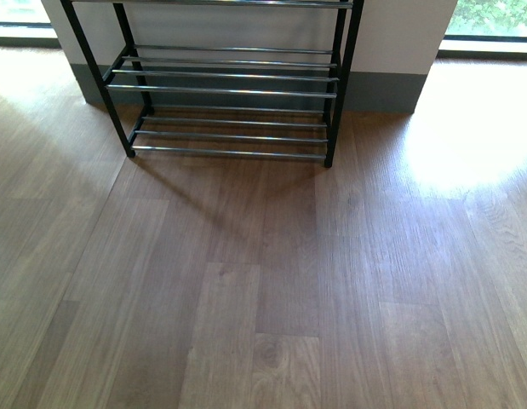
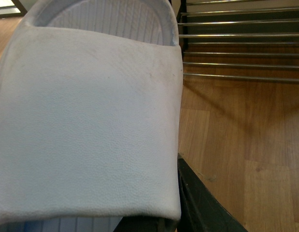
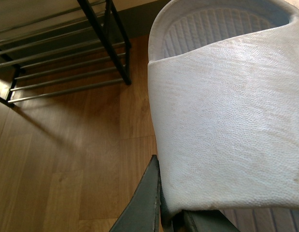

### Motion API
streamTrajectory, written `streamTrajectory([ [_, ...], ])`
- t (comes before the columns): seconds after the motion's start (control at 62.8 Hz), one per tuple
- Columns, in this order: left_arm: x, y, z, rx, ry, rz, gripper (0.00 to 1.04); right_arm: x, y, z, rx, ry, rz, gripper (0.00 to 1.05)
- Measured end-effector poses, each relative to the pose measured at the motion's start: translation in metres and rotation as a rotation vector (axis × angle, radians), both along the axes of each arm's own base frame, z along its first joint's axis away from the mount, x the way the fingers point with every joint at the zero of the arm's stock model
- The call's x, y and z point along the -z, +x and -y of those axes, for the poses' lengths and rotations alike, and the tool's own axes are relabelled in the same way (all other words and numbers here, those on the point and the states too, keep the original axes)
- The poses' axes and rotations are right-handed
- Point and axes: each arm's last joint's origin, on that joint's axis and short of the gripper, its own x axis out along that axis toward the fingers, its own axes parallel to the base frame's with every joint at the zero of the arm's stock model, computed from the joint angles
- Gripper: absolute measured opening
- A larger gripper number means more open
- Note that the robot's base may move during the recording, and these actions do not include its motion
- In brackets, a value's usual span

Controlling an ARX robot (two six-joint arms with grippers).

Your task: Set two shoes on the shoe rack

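The open shoe rack with a black metal tube frame and shelves of thin silver rods (image 1: 222, 89) stands at the far edge of the brown wood-plank floor (image 1: 263, 298), its back against a pale wall with a grey skirting band (image 1: 382, 92). The two lower shelves in view carry nothing. Windows (image 1: 493, 17) flank the wall at both far corners, and a bright patch of sunlight (image 1: 467, 128) lies on the planks towards the right edge, beside the rack's right legs. The rack's shadow falls forward over the boards in front of it. Neither arm shows in the front view.

In the left wrist view, a pale blue-white rubber slide (image 2: 91, 121) fills most of the frame, raised above the floor with the rack's rods beyond it. The left gripper (image 2: 176, 212) pinches the slide's side: one dark finger (image 2: 202, 203) runs along the outside edge of the strap and dark metal shows under it.

In the right wrist view, a matching pale rubber slide (image 3: 226, 121) hangs above the boards, the rack's corner leg further off. The right gripper (image 3: 173, 212) clamps its edge likewise, one dark finger outside the strap.
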Motion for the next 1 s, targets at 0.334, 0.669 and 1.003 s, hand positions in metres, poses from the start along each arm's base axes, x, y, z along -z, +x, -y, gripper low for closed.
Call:
streamTrajectory([
  [0.334, 0.0013, -0.0006, 0.0013, 0.015, 0.005, -0.008, 0.02, 0.0, 0.0, 0.0007, 0.007, -0.002, 0.0, 0.02],
  [0.669, 0.0013, -0.0006, 0.0009, 0.01, 0.01, -0.008, 0.02, 0.0002, -0.0003, -0.0001, 0.001, 0.0, -0.001, 0.02],
  [1.003, 0.0014, -0.0006, 0.0007, 0.01, 0.009, -0.008, 0.02, 0.0002, -0.0003, -0.0003, 0.001, -0.001, -0.001, 0.02],
])
